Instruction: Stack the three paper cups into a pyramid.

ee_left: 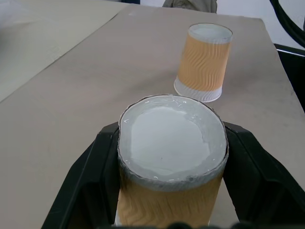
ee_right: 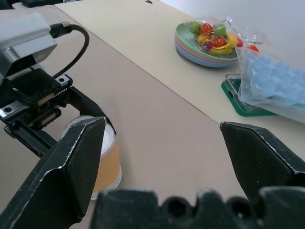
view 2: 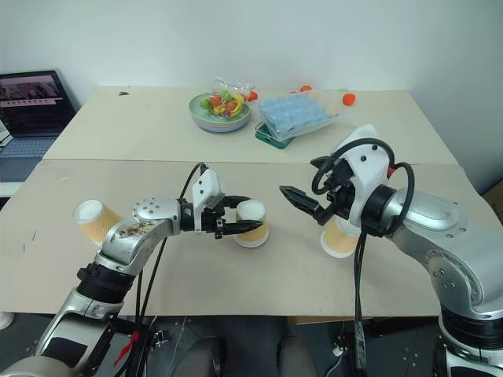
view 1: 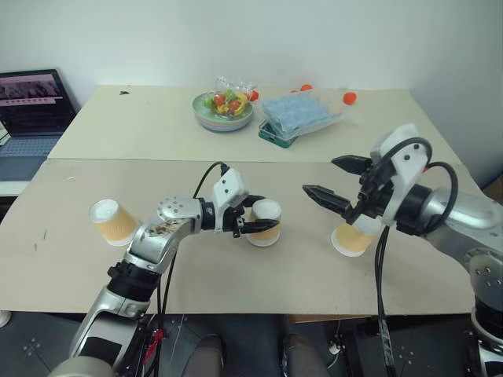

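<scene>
Standing upside down, white base up, at the table's centre: one small tapered tan-orange paper cup (view 1: 266, 222), clamped between the two black fingers of the left gripper (view 1: 255, 215), which reaches it from nine o'clock; whether it rests on the surface or hangs just above cannot be told.

Second matching cup (view 1: 351, 236), also inverted, at three o'clock of the first, well apart, partly behind the right arm.

Third matching cup (view 1: 113, 221), at nine o'clock of the first, near the left edge, also inverted with its white base showing.

Right gripper (view 1: 336, 181), raised above the second cup, fingers spread wide with nothing between them, pointing toward nine o'clock.

Beige tabletop (view 1: 157, 126), bearing all cups.

Pale green bowl of mixed fruit (view 1: 223, 108), at twelve o'clock, far side.

Clear bag of blue moulded pieces (view 1: 300, 112), just beside the bowl at its three o'clock.

Open laptop (view 1: 31, 110), at ten o'clock, off the table.
</scene>
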You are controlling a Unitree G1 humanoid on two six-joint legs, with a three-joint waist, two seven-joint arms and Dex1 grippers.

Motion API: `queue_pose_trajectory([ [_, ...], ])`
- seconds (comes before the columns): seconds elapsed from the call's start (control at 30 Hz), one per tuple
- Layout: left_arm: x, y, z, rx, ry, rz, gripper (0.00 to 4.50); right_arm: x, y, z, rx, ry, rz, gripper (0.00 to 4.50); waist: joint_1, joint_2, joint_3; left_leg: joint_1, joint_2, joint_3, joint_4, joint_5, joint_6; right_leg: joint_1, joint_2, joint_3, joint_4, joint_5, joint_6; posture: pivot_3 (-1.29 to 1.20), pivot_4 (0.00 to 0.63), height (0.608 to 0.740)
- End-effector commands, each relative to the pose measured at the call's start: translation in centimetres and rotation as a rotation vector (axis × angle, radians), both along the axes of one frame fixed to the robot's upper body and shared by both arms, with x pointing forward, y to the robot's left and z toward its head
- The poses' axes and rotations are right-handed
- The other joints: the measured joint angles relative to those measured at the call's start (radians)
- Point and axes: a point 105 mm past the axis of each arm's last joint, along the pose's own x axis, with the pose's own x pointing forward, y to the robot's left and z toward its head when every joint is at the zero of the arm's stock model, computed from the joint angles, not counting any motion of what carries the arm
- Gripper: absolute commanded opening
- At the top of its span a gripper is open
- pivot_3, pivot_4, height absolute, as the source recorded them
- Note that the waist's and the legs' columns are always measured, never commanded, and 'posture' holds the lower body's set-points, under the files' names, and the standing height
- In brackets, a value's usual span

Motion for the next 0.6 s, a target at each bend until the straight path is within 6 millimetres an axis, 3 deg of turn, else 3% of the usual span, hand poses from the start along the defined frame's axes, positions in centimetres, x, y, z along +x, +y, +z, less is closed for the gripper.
queue_pose_trajectory([
  [0.03, -0.5, -0.7, 0.7, -0.010, -0.041, -0.050, 2.53, -0.6, -0.4, 1.2, -0.009, -0.059, -0.022, 4.50, 0.000, 0.000, 0.000, 0.000, 0.000, 0.000, 0.000, 0.000, 0.000, 0.000, 0.000, 0.000, 0.000, 0.000, 0.000, 0.00, 0.150, 0.740],
  [0.2, -1.1, -0.9, -0.1, -0.003, -0.029, -0.062, 2.53, -0.6, -0.3, 1.5, -0.009, -0.065, -0.024, 4.50, -0.001, 0.000, 0.000, 0.000, 0.000, 0.000, 0.000, 0.000, 0.000, 0.000, 0.000, 0.000, 0.000, 0.000, 0.000, 0.00, 0.150, 0.740],
  [0.23, -1.3, -0.9, -0.1, -0.004, -0.026, -0.065, 3.45, -0.6, -0.3, 1.6, -0.009, -0.067, -0.024, 4.50, -0.002, 0.000, 0.000, 0.000, 0.000, 0.000, 0.000, 0.000, 0.000, 0.000, 0.000, 0.000, 0.000, 0.000, 0.000, 0.00, 0.150, 0.740],
  [0.33, -1.4, -0.9, 0.0, -0.015, -0.019, -0.066, 4.39, -0.5, -0.3, 1.6, -0.010, -0.067, -0.021, 4.50, 0.000, 0.000, 0.000, 0.000, 0.000, 0.000, 0.000, 0.000, 0.000, 0.000, 0.000, 0.000, 0.000, 0.000, 0.000, 0.00, 0.150, 0.740],
  [0.6, -1.1, -0.7, 1.8, -0.024, -0.052, -0.054, 4.45, -0.2, -0.1, 1.7, -0.009, -0.065, -0.009, 4.50, 0.000, 0.000, 0.000, 0.000, 0.000, 0.000, 0.000, 0.000, 0.000, 0.000, 0.000, 0.000, 0.000, 0.000, 0.000, 0.00, 0.150, 0.740],
])
